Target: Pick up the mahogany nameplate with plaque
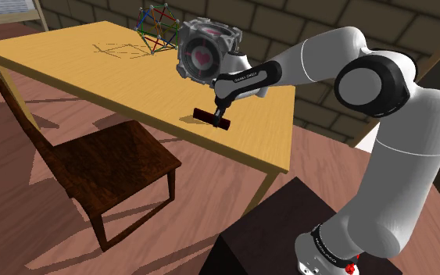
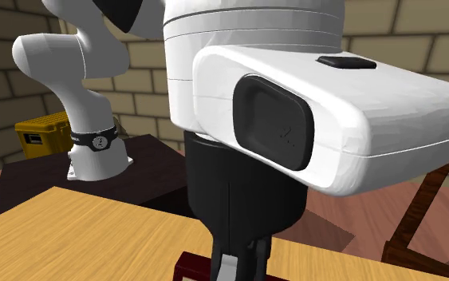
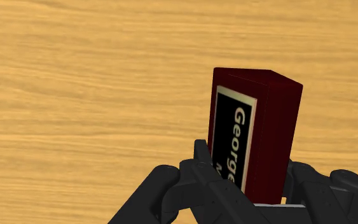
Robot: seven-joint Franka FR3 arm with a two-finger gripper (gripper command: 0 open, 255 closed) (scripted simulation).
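Note:
The dark red nameplate point(image 3: 279, 127) carries a black plaque with a pale border and white letters reading "George". It sits between the two black fingers of my gripper point(image 3: 250, 184), which touch it on both sides. In the shoulder view the gripper point(image 1: 222, 112) points down over the nameplate point(image 1: 209, 117) near the front edge of the wooden table point(image 1: 93, 78). Whether the nameplate rests on the wood or hangs just above it I cannot tell. In the second exterior view the gripper point(image 2: 238, 263) stands over one end of the nameplate point(image 2: 189, 267).
A grey cube with a pink heart point(image 1: 206, 51) stands just behind the gripper, and a coloured wire-frame ball point(image 1: 157, 27) is beside it. A dark wooden chair point(image 1: 101, 160) stands at the table's front. A yellow case point(image 2: 43, 136) lies behind the stand.

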